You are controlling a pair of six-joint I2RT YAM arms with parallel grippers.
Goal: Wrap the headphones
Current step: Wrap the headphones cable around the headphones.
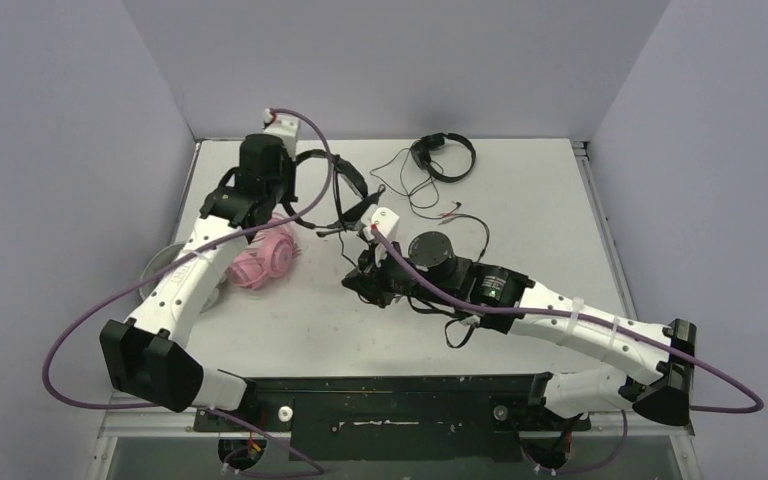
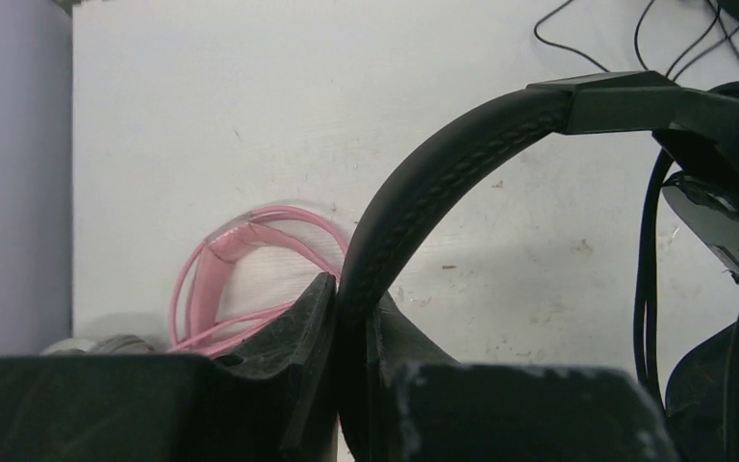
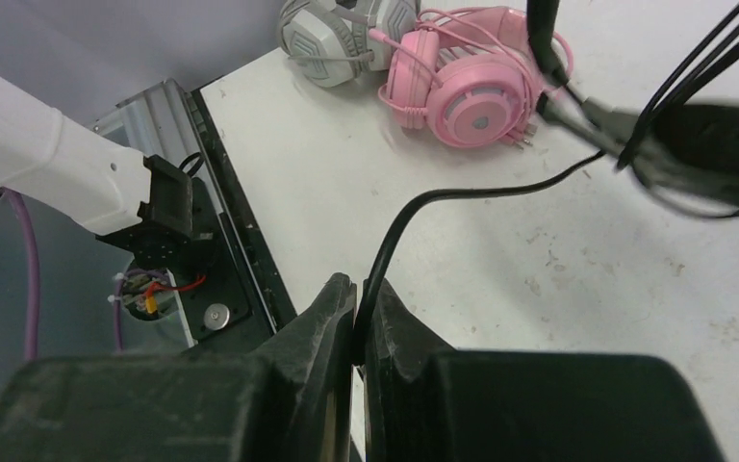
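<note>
There are four headsets: one pink headset [image 1: 265,262], one white-grey headset [image 3: 318,38] and two thin black ones, the far black headset [image 1: 446,156] and the near black headset [image 1: 350,185]. There are two arms, the left arm [image 1: 190,265] and the right arm [image 1: 580,325]. Each carries one gripper, the left gripper [image 2: 351,298] and the right gripper [image 3: 361,289], and each gripper has two jaws. The left pair pinches one headband [image 2: 443,183], the right pair one black cord [image 3: 414,207]. Two purple cables [image 1: 57,350] show, and there is one desk [image 1: 540,200].
</note>
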